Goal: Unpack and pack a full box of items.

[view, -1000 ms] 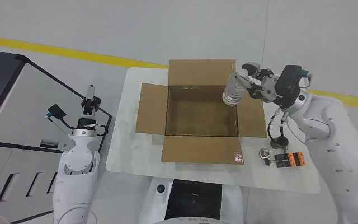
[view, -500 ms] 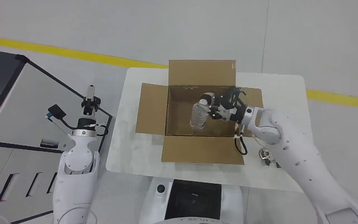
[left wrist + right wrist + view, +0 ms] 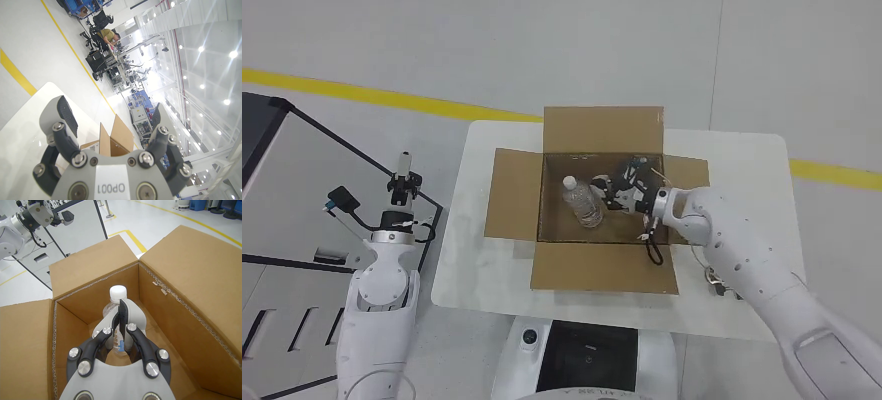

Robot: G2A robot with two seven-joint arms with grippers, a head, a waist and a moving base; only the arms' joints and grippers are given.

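Down inside the open brown cardboard box, a clear plastic water bottle with a white cap is standing upright on the box floor. It's closer to the box's left wall than its right, roughly halfway between front and back. All four flaps of the box are folded outward, and it sits in the middle of a white rounded table.

The right gripper is reaching into the box from the right side, just beside the bottle at about shoulder height. From its wrist cam, the two ribbed black pads are pretty much pressed together, with hardly a sliver between them and nothing clamped in there. The bottle sits right behind the fingertips, and honestly I can't tell if the tips are touching the plastic or are just shy of it.

The left gripper is way off on the left, past the table edge and well apart from the box. It's pointing up with its fingers spread wide and nothing in them.

A yellow line runs across the pale floor behind the table.
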